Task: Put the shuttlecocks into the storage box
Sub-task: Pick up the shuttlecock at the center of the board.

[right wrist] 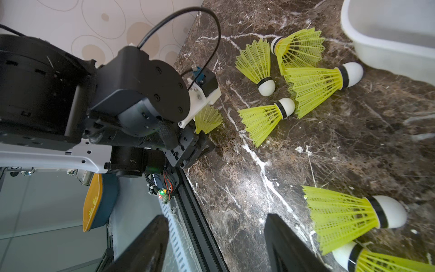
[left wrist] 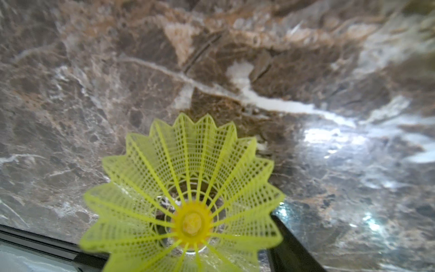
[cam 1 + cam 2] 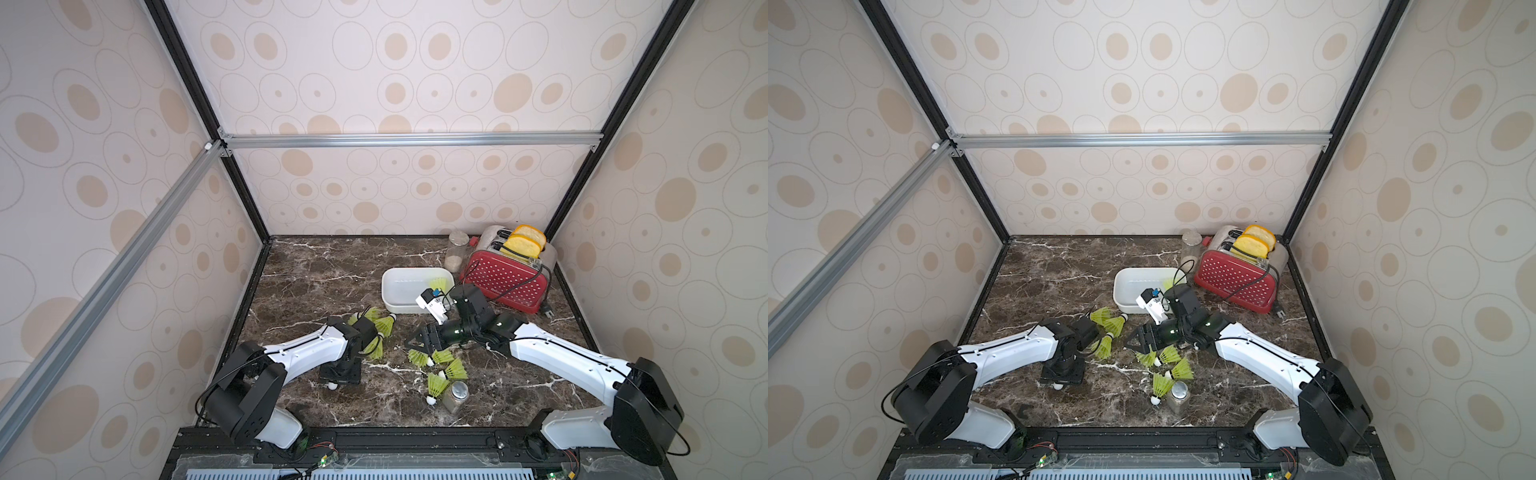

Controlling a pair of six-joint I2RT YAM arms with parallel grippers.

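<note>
**Fig.** Left gripper [image 3: 336, 380], still open, straddles one shuttlecock [image 2: 188, 200], skirt to the back, tip to the front; the box [image 3: 390, 291] lies far and right of it, beyond loose shuttlecocks [image 3: 384, 326]. Right gripper [image 1: 216, 226], wide open and empty, sits nearer the box.

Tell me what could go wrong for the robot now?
The left gripper has a shuttlecock between its jaws; it might slip out as they close. The open right gripper is nearby, so the two could bump heading for the storage box. Grabbing the front shuttlecock might topple the glass shaker beside it.
</note>
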